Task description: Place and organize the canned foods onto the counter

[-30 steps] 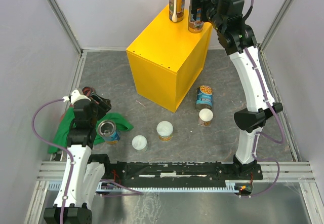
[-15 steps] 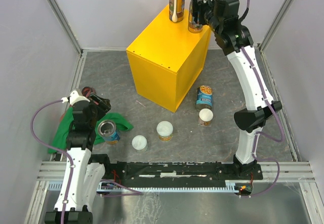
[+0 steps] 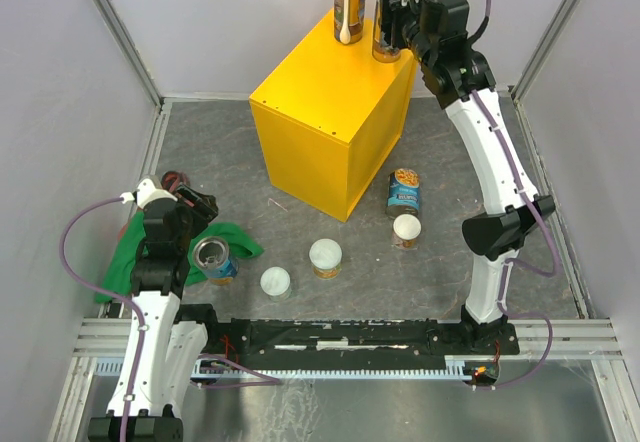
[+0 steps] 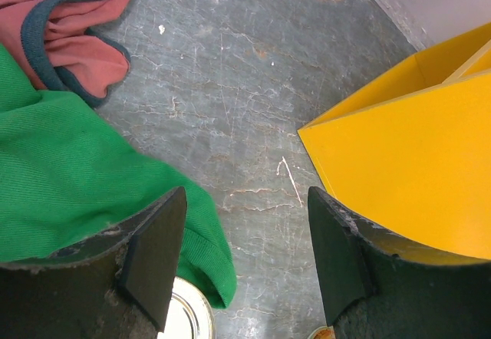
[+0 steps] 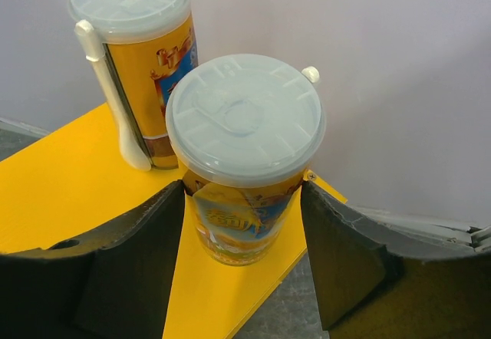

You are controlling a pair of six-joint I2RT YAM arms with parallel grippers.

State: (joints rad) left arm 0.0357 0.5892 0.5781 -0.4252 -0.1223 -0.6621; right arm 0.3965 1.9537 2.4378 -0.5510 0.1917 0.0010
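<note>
One orange can [image 5: 244, 116] clasped by right gripper [image 5: 242, 193], jaws narrower than before, on counter [image 3: 330, 102], left gripper [image 4: 245, 197] unmoved, parted, empty.

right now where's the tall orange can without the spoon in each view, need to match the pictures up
Top external: the orange can stands at the far right corner of the yellow counter, top of the picture, partly hidden.
Left wrist: not in it.
Right wrist: the orange can fills the centre, lid toward the camera.
Shared landmark: the yellow counter, visible in all three views.
</note>
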